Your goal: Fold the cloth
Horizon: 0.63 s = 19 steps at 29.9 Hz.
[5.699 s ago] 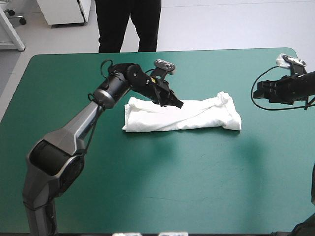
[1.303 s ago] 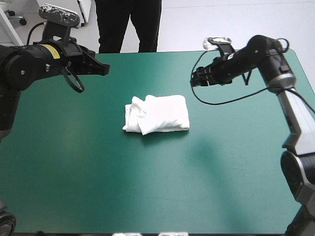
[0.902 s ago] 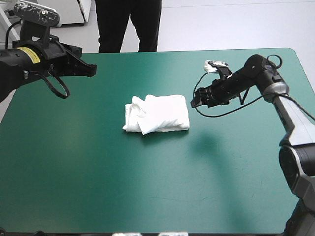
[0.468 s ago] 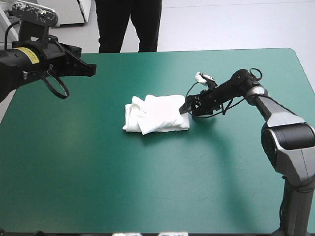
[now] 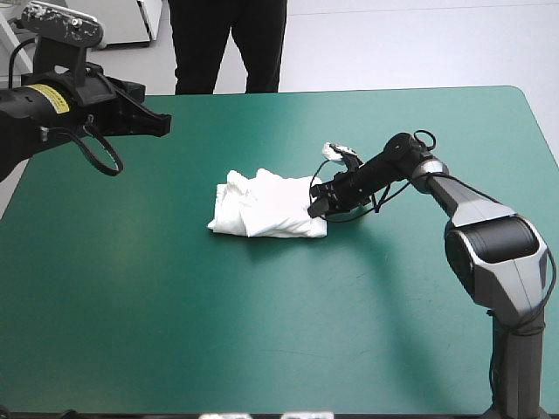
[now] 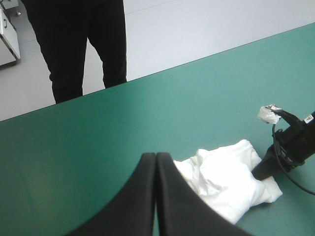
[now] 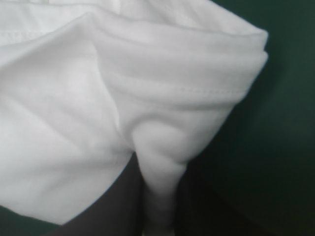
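The white T-shirt (image 5: 266, 205) lies as a folded bundle near the middle of the table, its left end rumpled. My right gripper (image 5: 316, 208) is low at the bundle's right edge. In the right wrist view the right gripper (image 7: 160, 162) has a thick fold of the T-shirt (image 7: 98, 98) between its black fingers (image 7: 118, 196), which are nearly together. My left gripper (image 5: 162, 125) is raised over the table's far left, well away from the cloth. Its fingers meet in a pointed arch in the left wrist view (image 6: 156, 155), with the T-shirt (image 6: 224, 179) and the right gripper (image 6: 263, 167) ahead of it.
The teal-green table (image 5: 262, 349) stretches wide on every side of the bundle, and all its edges are far from the cloth. Nothing else lies on the cover.
The right gripper came down and leftward onto the bundle's right edge, and the bundle slid a little to the left. The left arm, low at the bundle earlier, has risen and moved away.
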Tool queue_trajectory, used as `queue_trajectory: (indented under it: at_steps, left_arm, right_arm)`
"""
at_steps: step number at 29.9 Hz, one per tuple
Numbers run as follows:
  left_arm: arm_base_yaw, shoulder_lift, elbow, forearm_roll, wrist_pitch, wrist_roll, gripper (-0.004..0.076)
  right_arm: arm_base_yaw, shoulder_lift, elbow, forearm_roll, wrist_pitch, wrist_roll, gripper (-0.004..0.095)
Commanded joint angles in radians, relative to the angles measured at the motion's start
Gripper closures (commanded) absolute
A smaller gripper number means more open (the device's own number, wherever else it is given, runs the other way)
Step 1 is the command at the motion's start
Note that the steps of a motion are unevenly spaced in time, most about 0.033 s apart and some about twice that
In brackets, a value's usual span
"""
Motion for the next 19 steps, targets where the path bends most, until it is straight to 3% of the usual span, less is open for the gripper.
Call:
queue_trajectory:
  at_steps: [1,11,15,19]
  left_arm:
    - [0.001,-0.044,-0.022,-0.005,0.034,-0.004,0.0733]
    - [0.001,-0.086,-0.022,-0.005,0.034,-0.002,0.0733]
    - [0.001,-0.084,-0.022,-0.007,0.034,-0.008,0.0733]
    - [0.001,-0.073,-0.022,-0.007,0.034,-0.01,0.0733]
  right_arm:
    - [-0.01,-0.047,-0.013,-0.117,0.064,0.027,0.0921]
    - [-0.189,-0.215,0.026,-0.551,0.149,0.198,0.0921]
    - [-0.328,-0.329,0.12,-0.617,0.141,0.222,0.0921]
    - [-0.501,-0.492,0.275,-0.682,0.046,0.255,0.0921]
